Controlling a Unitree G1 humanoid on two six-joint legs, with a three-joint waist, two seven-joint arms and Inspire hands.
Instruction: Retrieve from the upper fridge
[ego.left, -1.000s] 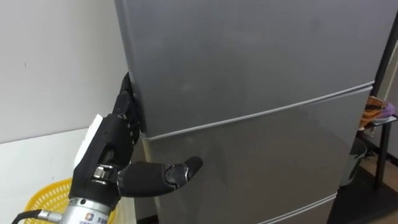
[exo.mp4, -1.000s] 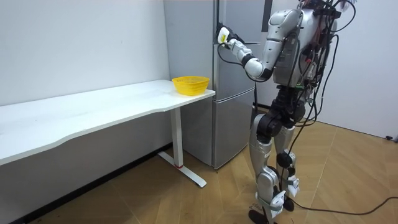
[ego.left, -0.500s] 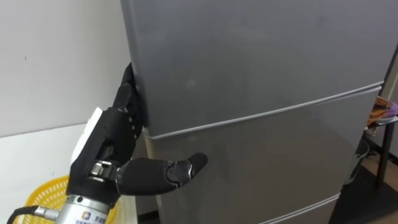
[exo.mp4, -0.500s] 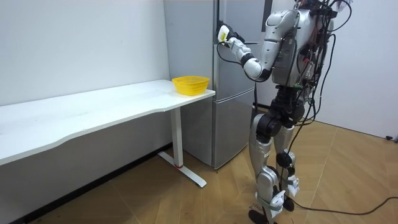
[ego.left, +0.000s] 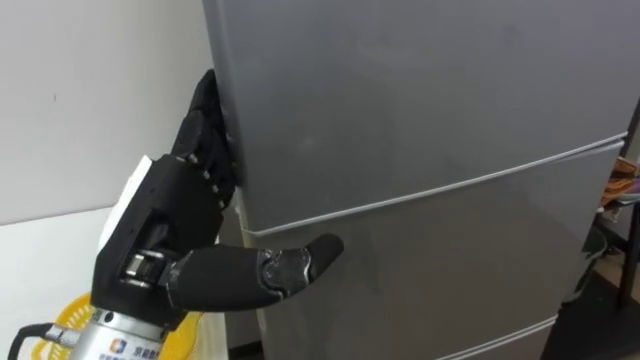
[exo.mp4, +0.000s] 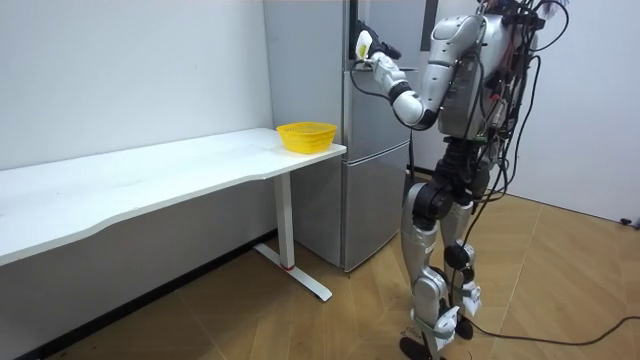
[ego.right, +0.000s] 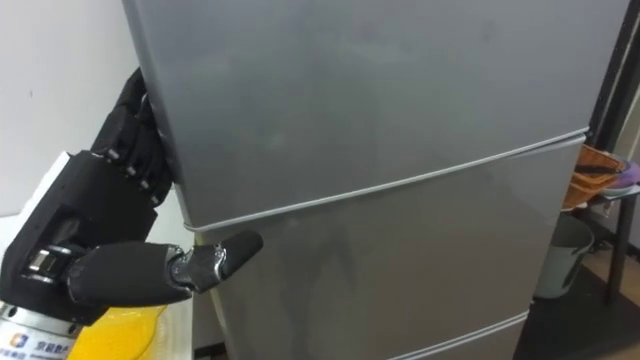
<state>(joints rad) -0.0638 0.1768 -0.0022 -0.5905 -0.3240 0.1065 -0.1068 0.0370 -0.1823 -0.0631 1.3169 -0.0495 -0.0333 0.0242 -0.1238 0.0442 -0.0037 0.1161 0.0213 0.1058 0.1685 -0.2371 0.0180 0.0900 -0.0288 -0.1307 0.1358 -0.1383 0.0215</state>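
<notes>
A grey fridge stands right before me, and its upper door sits flush with the lower door. My left hand is at the upper door's left edge. Its fingers are nearly straight along that edge, their tips in view. The thumb lies across the front just under the seam between the doors. In the room view I stand upright facing the fridge, with the left hand raised to its upper door. What the fridge holds is hidden.
A yellow basket sits on the end of a long white table just left of the fridge, below my left arm. To the fridge's right are a dark rack with orange cloth and a grey bin.
My left hand has slid a little higher along the upper door's left edge. The door has stayed shut, and my head camera has shifted slightly.
</notes>
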